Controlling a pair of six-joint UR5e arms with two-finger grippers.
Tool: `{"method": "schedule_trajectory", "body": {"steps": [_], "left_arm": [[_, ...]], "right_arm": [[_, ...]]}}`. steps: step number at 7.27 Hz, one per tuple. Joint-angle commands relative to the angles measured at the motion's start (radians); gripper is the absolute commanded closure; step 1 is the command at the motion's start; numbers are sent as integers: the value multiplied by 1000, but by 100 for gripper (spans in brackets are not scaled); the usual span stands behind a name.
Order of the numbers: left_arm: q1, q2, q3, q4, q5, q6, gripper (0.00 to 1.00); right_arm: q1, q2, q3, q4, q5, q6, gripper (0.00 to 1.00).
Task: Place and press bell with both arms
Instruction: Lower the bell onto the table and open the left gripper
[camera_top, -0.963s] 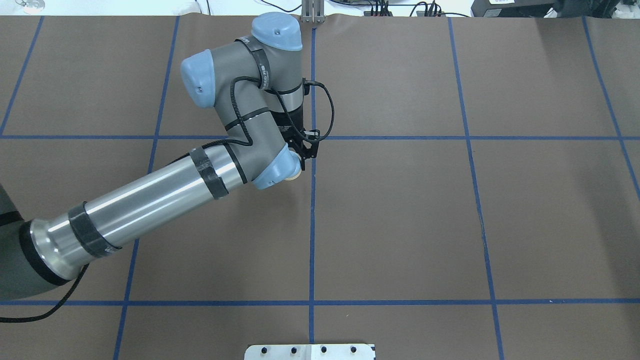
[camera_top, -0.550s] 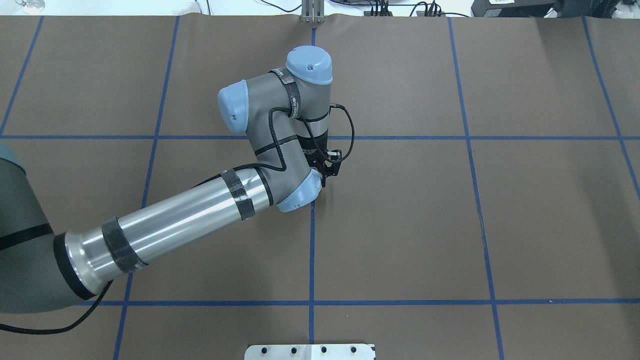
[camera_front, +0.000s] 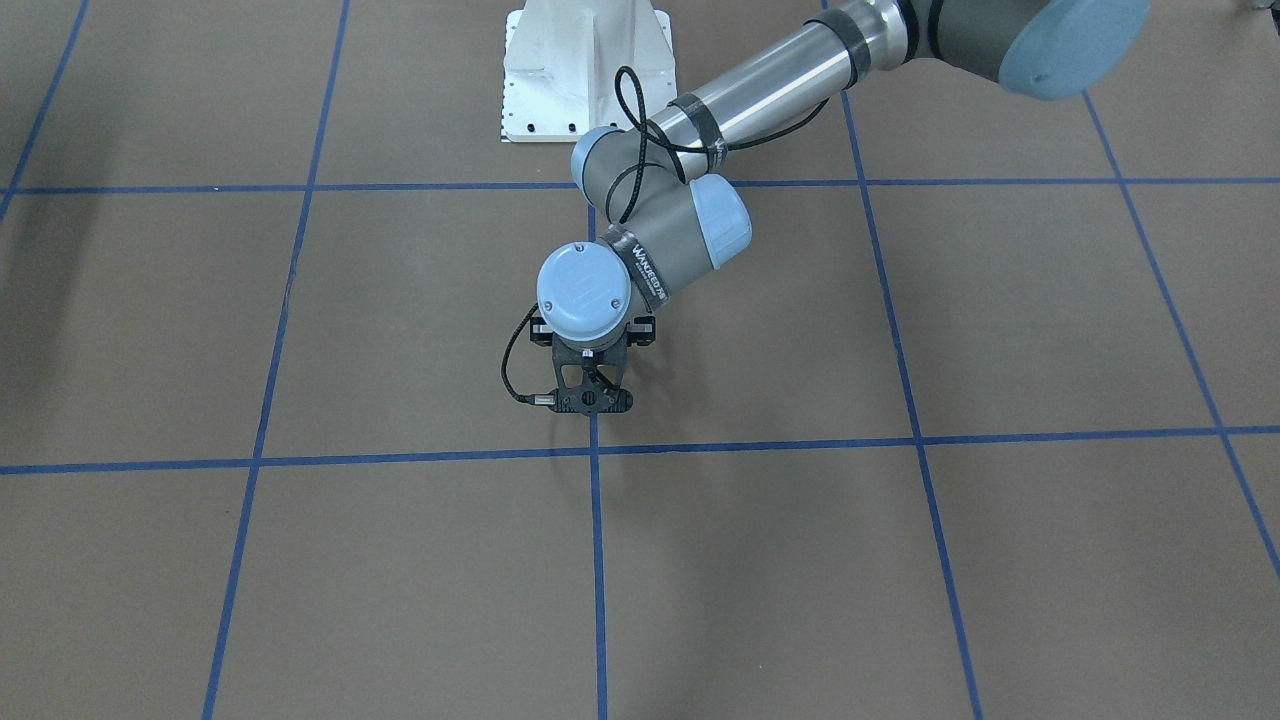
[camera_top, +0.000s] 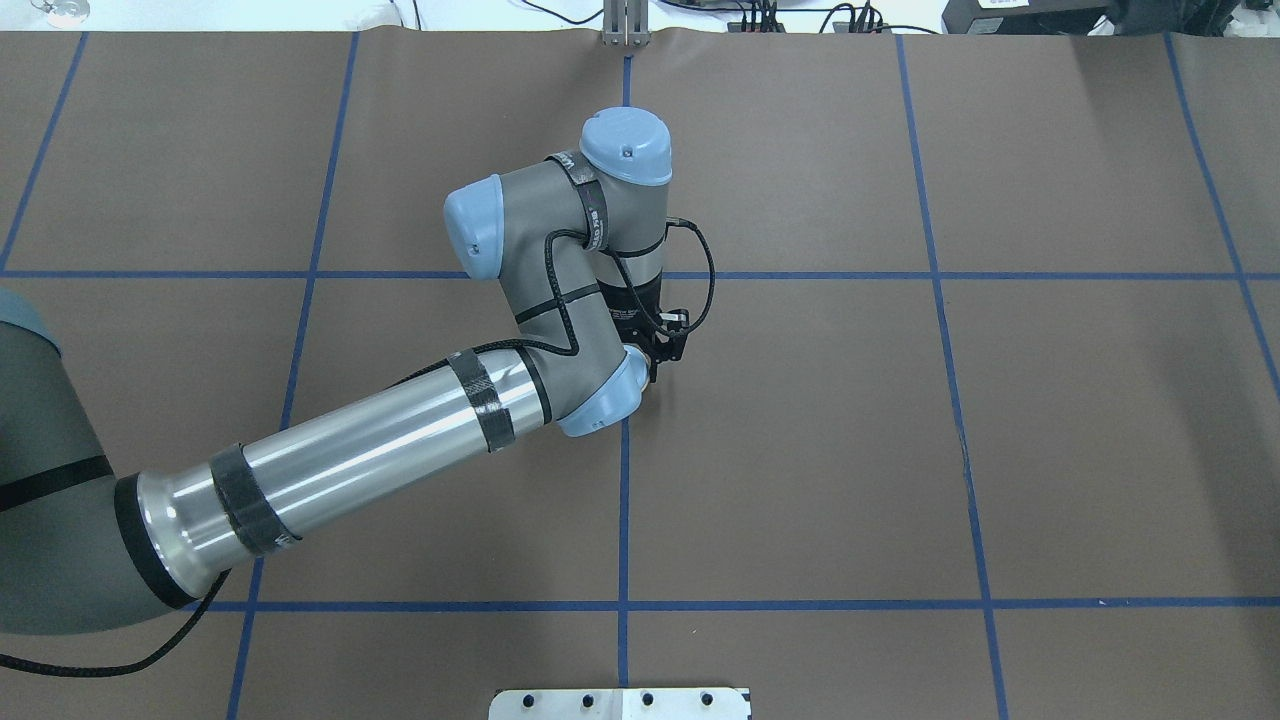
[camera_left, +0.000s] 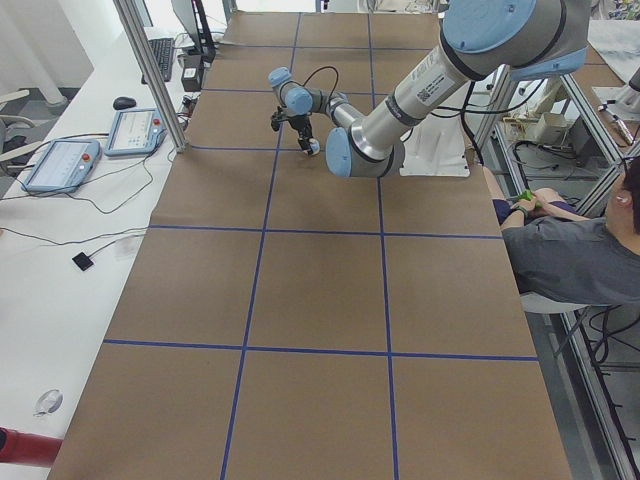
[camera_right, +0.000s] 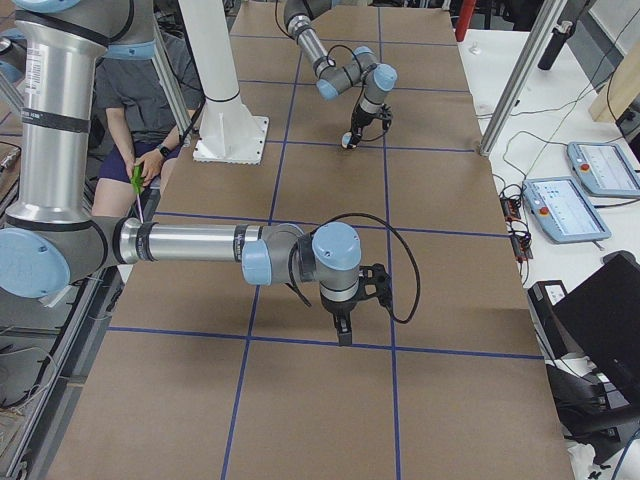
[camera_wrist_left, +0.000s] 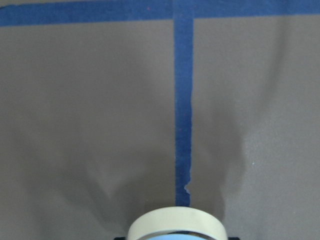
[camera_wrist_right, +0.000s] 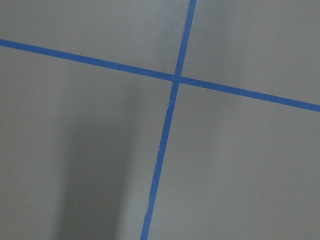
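Observation:
My left gripper (camera_top: 655, 365) points down at the brown table's centre tape line and is shut on the bell. In the left wrist view the bell's (camera_wrist_left: 175, 224) cream rim and light-blue dome fill the bottom edge, close over the blue line. The bell also shows small at the fingertips in the exterior right view (camera_right: 347, 142) and the exterior left view (camera_left: 313, 147). It is hidden under the wrist in the overhead and front views. My right gripper (camera_right: 345, 335) hangs above a tape crossing. I cannot tell whether it is open or shut.
The white bolted pedestal (camera_top: 620, 703) stands at the robot-side table edge on the centre line. Blue tape lines (camera_front: 595, 560) grid the table. A seated person (camera_left: 570, 260) is beside the table. Tablets (camera_right: 590, 165) and cables lie on the side bench.
My left arm has swung right and towards the robot side with the bell, mostly in the first half second. The bell's cream edge showed beside the wrist cap then and is now hidden.

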Motion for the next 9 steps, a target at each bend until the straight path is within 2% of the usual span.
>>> {"method": "schedule_trajectory", "body": {"steps": [1, 4, 7, 9], "left_arm": [[7, 4, 0, -24, 2, 2, 0], [-20, 2, -21, -23, 25, 8, 0], [-128, 13, -73, -18, 17, 43, 0], [-169, 172, -244, -18, 13, 196, 0]], "right_arm": [[0, 0, 0, 0, 0, 0, 0], [0, 17, 0, 0, 1, 2, 0], [0, 60, 3, 3, 1, -2, 0], [-2, 86, 12, 11, 6, -1, 0]]}}
